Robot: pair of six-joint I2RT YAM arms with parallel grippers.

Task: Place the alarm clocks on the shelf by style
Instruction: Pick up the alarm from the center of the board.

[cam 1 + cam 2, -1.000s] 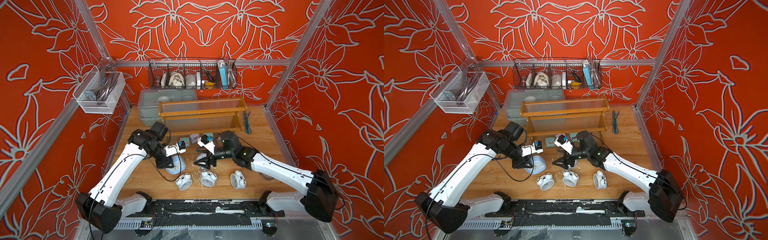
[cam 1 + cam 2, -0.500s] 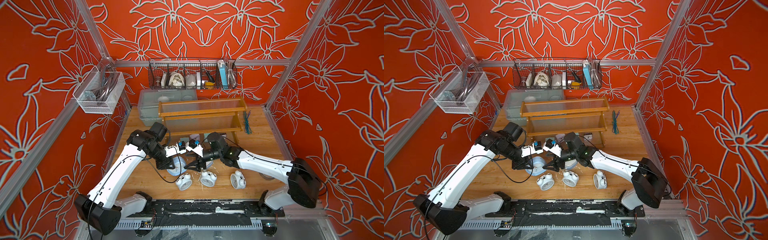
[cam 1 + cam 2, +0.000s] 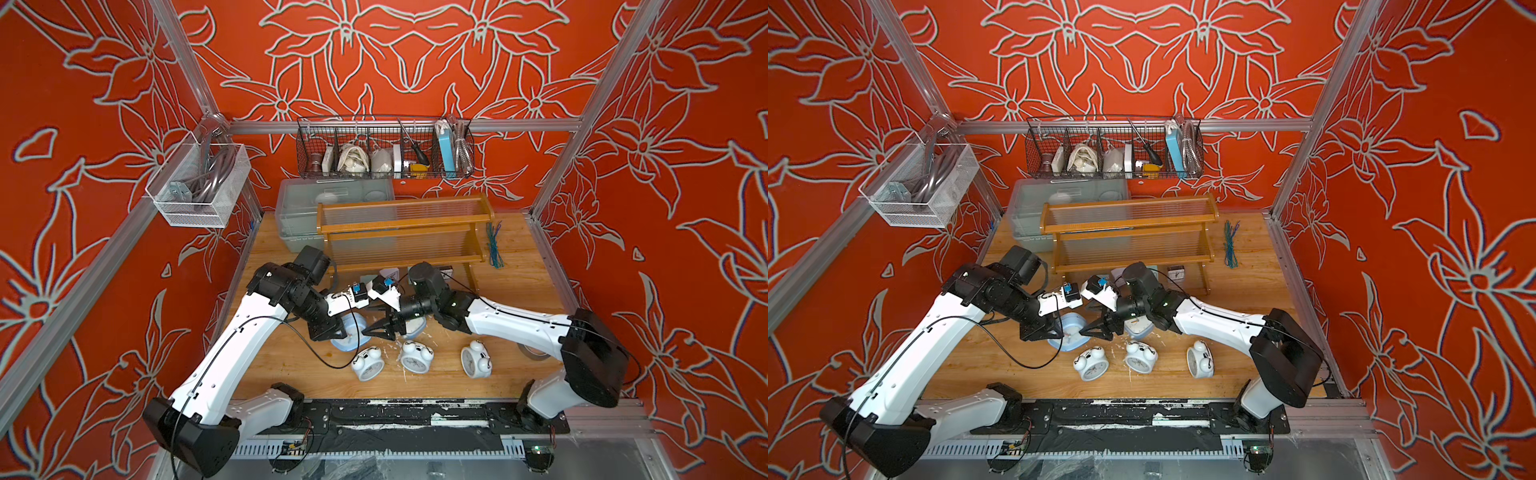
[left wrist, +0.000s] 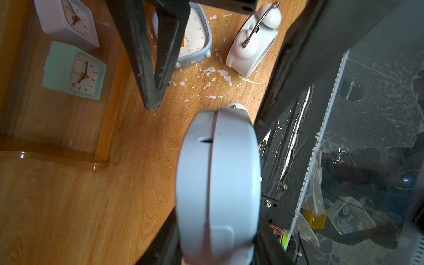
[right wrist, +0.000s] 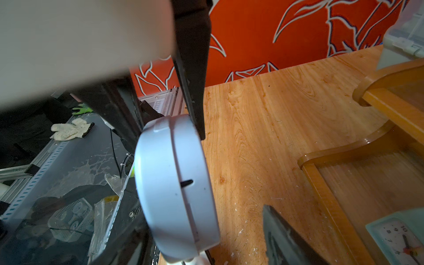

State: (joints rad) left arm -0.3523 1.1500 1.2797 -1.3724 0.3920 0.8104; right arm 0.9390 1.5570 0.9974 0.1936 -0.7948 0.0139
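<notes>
Front of shelf [image 3: 399,226]: left gripper [image 3: 337,332] clamped on blue clock [image 4: 218,183]; right gripper [image 3: 377,326] released, jaws spread wide, just beside it.

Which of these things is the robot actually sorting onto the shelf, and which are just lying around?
For the job: shelf; held light-blue clock; other light-blue clock; three white twin-bell clocks; teal cube clock; whitish cube clock.

Just lying about: black wire basket; grey plastic bin; white mesh basket; green ties.
</notes>
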